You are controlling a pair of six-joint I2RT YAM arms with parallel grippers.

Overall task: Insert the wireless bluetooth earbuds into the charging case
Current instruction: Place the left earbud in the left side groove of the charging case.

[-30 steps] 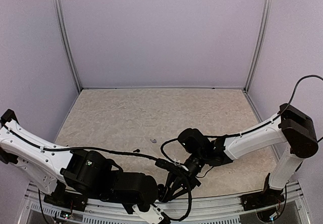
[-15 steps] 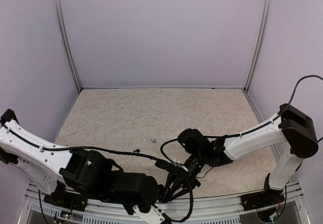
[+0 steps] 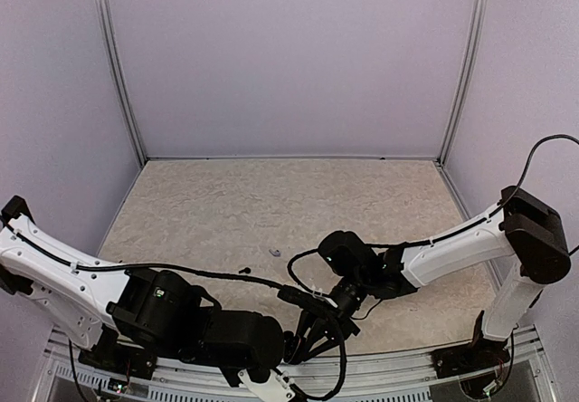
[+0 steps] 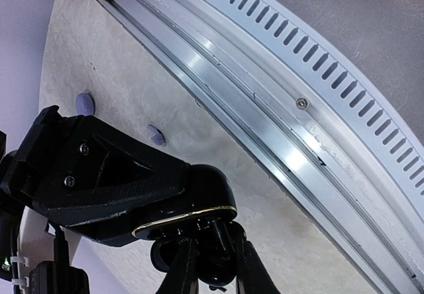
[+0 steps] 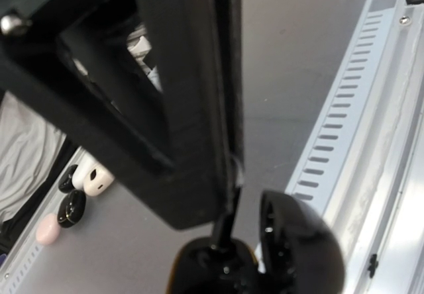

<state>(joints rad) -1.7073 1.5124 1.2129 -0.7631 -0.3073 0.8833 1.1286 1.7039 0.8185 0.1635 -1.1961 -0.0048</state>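
The glossy black charging case (image 4: 199, 195) with a gold rim is held off the table near the front rail. My right gripper is shut on its lower half. Its lid (image 5: 298, 241) stands open beside the base (image 5: 212, 267). My left gripper is shut, and a thin black earbud stem (image 5: 225, 226) runs from its tips down into the base. In the top view the left gripper (image 3: 303, 340) and the right gripper (image 3: 317, 328) meet at the near edge. Two lavender earbuds (image 4: 84, 102) (image 4: 156, 135) lie loose on the table; one shows from above (image 3: 274, 252).
The slotted metal rail (image 4: 318, 108) runs along the table's front edge right beside the case. Below the edge, a white case (image 5: 93, 178), a black one (image 5: 71, 208) and a pink one (image 5: 46, 229) lie on a grey surface. Walls enclose the table's other sides.
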